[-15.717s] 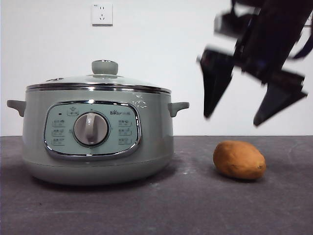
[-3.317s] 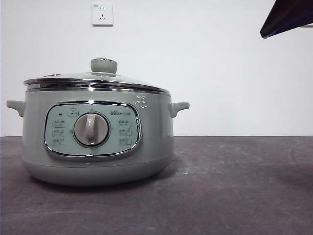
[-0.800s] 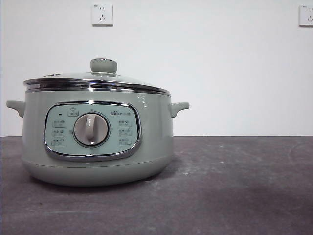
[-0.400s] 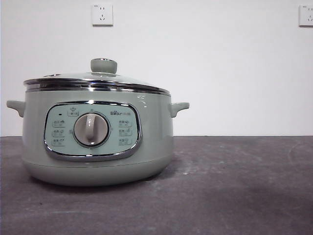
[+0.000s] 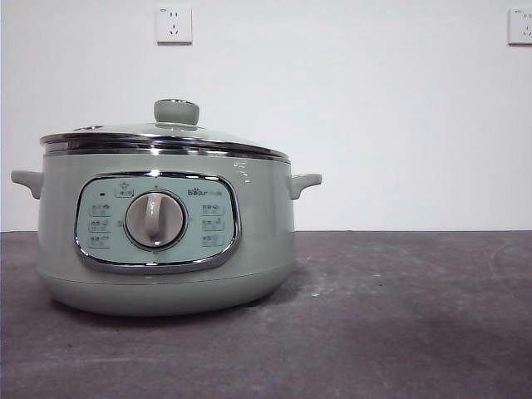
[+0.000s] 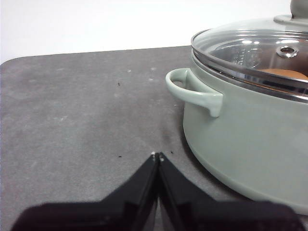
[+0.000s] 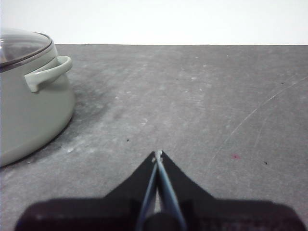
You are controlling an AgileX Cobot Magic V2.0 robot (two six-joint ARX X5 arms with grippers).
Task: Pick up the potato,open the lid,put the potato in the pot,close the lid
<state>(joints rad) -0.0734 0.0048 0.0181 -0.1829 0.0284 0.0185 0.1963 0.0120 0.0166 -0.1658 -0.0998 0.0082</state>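
The sage-green pot (image 5: 166,241) stands on the dark table at the left of the front view, with the glass lid (image 5: 166,137) resting on it, knob (image 5: 176,111) on top. Through the lid in the left wrist view (image 6: 250,48) I see the orange-brown potato (image 6: 285,73) inside the pot (image 6: 240,125). My left gripper (image 6: 157,156) is shut and empty, low over the table beside the pot's handle (image 6: 195,91). My right gripper (image 7: 158,154) is shut and empty on the other side of the pot (image 7: 29,106), apart from it. Neither gripper shows in the front view.
The grey table top (image 5: 399,316) stretches to the right of the pot. Wall sockets (image 5: 173,23) sit on the white wall behind. The table's far edge meets the wall in both wrist views.
Nothing has moved in the last second. Earlier the potato lay on the table to the right of the pot and a gripper was above it; now both are gone from the front view.
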